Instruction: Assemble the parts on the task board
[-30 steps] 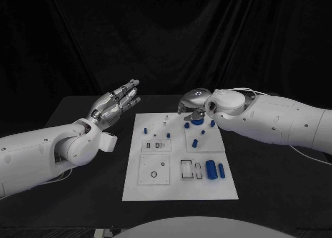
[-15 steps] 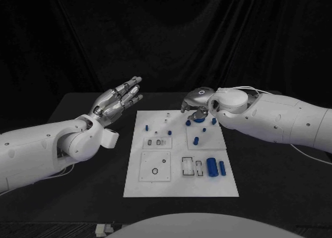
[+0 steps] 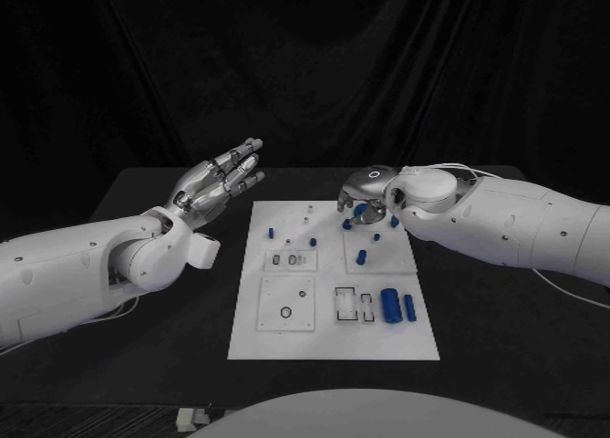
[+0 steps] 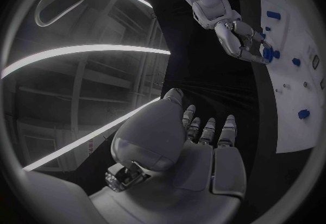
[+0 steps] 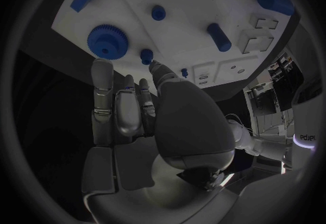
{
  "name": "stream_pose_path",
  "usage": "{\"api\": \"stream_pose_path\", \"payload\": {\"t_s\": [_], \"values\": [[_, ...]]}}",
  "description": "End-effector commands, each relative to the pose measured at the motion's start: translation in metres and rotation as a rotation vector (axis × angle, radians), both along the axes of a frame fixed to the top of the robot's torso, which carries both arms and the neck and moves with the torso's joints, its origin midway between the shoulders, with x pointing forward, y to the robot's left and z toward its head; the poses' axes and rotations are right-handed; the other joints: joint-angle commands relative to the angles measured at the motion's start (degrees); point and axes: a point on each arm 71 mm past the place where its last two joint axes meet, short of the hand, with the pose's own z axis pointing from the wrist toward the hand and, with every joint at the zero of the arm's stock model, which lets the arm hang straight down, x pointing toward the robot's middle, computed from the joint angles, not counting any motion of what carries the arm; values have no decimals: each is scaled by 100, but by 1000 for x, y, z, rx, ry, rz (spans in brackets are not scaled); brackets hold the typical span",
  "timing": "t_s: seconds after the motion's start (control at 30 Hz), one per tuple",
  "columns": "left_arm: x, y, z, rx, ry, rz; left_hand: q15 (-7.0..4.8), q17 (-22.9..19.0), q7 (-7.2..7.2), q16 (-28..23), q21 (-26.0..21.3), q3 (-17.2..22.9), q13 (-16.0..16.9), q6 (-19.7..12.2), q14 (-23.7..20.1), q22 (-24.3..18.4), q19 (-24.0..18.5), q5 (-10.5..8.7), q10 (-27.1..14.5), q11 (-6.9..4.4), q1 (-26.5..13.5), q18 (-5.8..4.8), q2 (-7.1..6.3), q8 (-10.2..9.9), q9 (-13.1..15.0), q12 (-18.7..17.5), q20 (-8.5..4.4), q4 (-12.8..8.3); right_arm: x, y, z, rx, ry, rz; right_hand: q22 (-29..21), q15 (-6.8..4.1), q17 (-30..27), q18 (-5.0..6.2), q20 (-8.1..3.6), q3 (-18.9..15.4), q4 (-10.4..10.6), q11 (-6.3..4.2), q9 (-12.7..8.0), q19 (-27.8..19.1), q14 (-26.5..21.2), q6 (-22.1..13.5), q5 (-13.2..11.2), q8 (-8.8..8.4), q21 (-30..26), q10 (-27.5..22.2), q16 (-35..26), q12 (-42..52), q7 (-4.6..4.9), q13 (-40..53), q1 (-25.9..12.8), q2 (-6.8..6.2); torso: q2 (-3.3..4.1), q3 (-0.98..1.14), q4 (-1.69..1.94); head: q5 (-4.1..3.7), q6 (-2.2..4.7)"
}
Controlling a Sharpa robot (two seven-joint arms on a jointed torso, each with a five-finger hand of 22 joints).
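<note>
Head view is showing the right hand (image 3: 358, 194) hovering over the far edge of the white board (image 3: 331, 315), fingers apart and holding nothing, a blue gear (image 5: 104, 41) lying just beyond its fingertips, while the left hand (image 3: 220, 181) is hanging open beside the board.

You have almost nothing legible here: only small dark lettering at the rim of the right wrist view, seemingly "edjpi", on a light surface.
</note>
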Motion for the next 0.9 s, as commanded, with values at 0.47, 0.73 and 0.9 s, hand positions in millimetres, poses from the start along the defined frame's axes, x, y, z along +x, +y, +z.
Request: {"api": "stream_pose_path", "payload": {"t_s": [0.47, 0.73, 0.9], "values": [[0, -1, -1, -10, 6, -24, 51, -5, 10, -21, 44, 40, -9, 48, -2, 10, -3, 21, 0, 72, 58, 57, -1, 25, 7, -20, 55, 3, 0, 0, -15, 11, 0, 15, 66, 8, -19, -33, 9, 187, -113, 7, 64, -150, 24, 163, 295, 78, -25, -70, -32, -23, 55, 43, 92, -6, -3, 0, 1, 50, -71], [0, -1, -2, -9, 14, -29, 70, -5, 98, -21, 51, 59, -9, 357, -2, 13, 6, 21, 0, 141, 78, 54, -1, 96, 45, -20, 73, 24, 2, 2, -21, 24, -5, 25, 297, 8, 76, -59, 11, 394, -204, 7, 147, -123, 37, 333, 538, 148, 114, 12, 34, 24, 111, 74, 163, 16, -3, -5, 0, 39, -87], [0, -1, -3, -8, 21, -33, 72, -5, 114, -21, 58, 63, -9, 416, -2, 17, 14, 21, 0, 157, 81, 54, -2, 113, 51, -20, 78, 29, 2, 3, -25, 49, 3, 31, 452, 1, 102, -79, 8, 552, -253, -2, 211, -100, 39, 439, 581, 195, 211, 154, 52, 71, 134, 90, 209, 24, -4, -6, 2, 64, -103]]}}
